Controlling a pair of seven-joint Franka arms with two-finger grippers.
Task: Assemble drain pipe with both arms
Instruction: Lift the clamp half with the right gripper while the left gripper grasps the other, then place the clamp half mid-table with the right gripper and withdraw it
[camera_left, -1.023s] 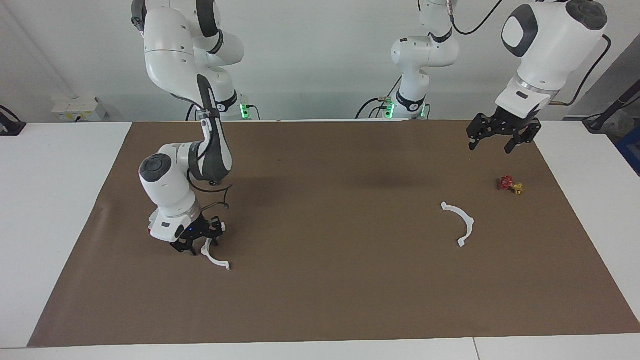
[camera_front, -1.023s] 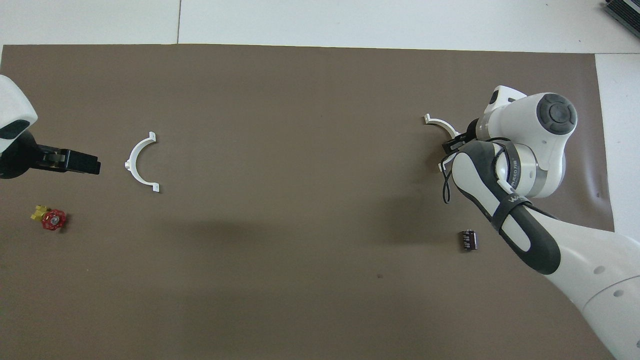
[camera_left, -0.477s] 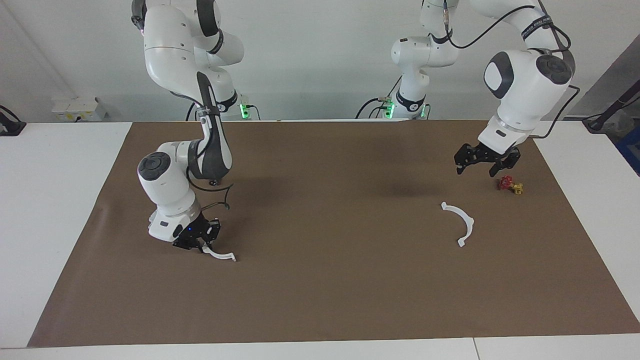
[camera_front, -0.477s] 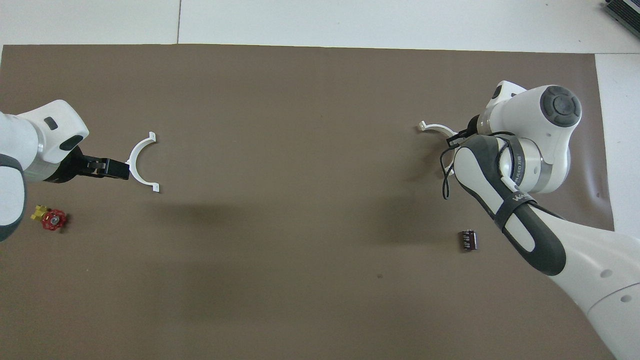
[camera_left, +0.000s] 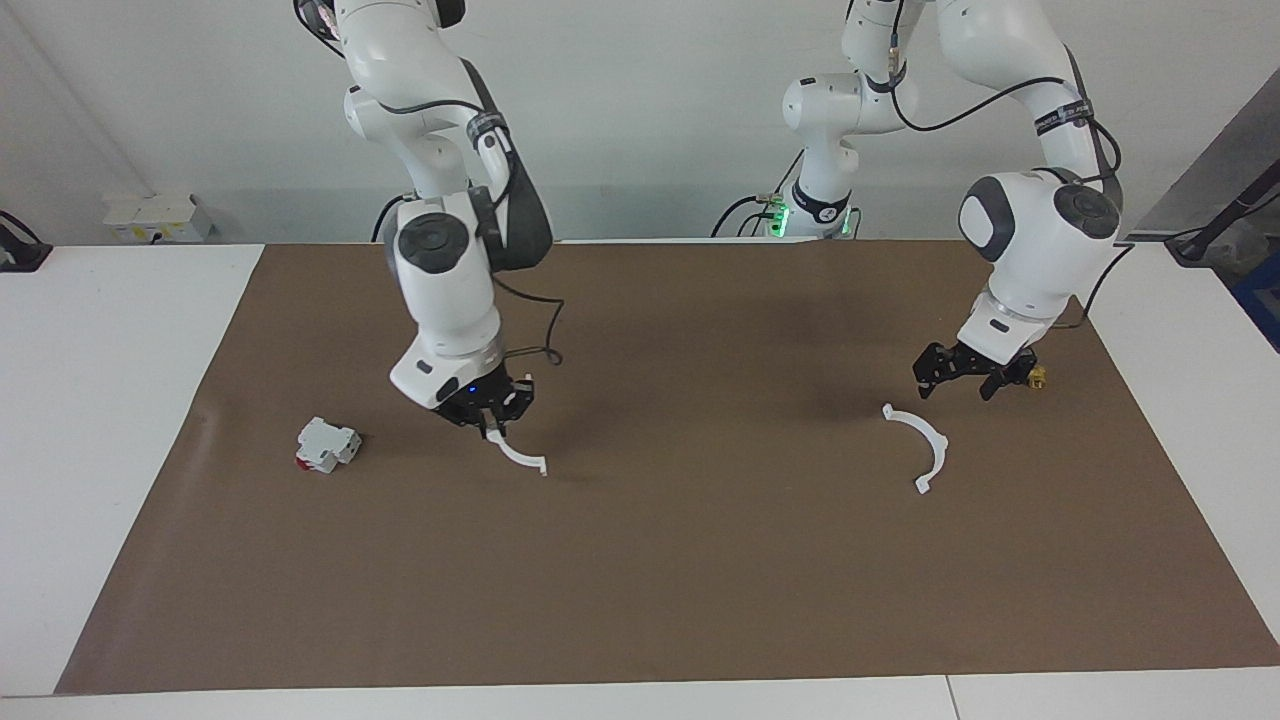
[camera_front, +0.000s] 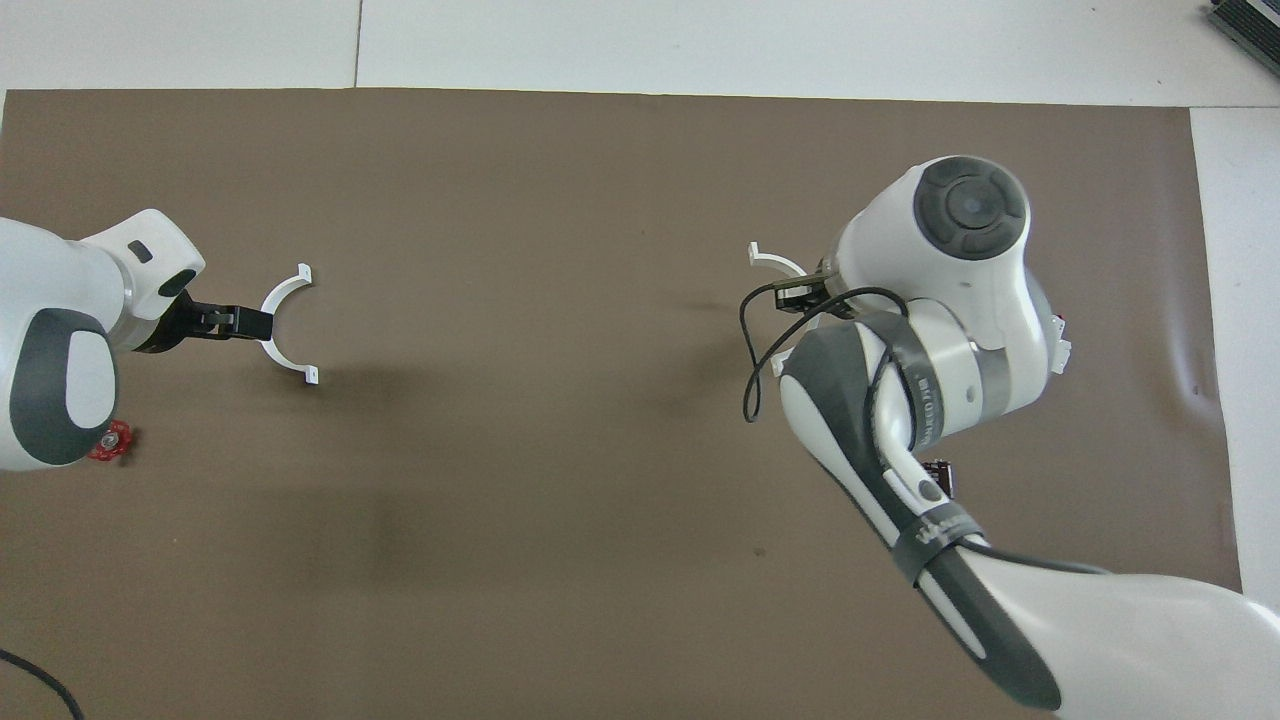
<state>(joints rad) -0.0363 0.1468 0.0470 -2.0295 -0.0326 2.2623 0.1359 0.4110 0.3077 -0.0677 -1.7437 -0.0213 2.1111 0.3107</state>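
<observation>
Drain pipe parts lie well apart as two separate white half-rings, one at each end of the brown mat (camera_left: 700, 600).

At the right arm's end, a blocky white box with a red part (camera_left: 327, 445) sits alone on the mat. Beside it, toward the middle, the right gripper (camera_left: 489, 422) hangs well above the mat, fingers clamped on the middle of the first half-ring's curve. That half-ring slants down and away from the fingers, and its free tabs are well clear of the mat. From overhead, both ends of this half-ring (camera_front: 772, 262) show past the right gripper (camera_front: 800, 293), with its middle covered. A small dark object (camera_front: 940, 472) peeks out from under that arm, nearer to the robots.

Toward the left arm's end, the second half-ring (camera_left: 918, 443) lies flat on the mat. The left gripper (camera_left: 953, 392) hovers well above the mat, over the curved back of this half-ring, with fingers spread and holding nothing. From overhead, the left gripper (camera_front: 255, 323) overlaps the curved back of that half-ring (camera_front: 285, 325), but the facing view shows a gap between them. The small red-and-yellow valve (camera_left: 1036, 376) sits beside the left gripper, mostly hidden by it.
</observation>
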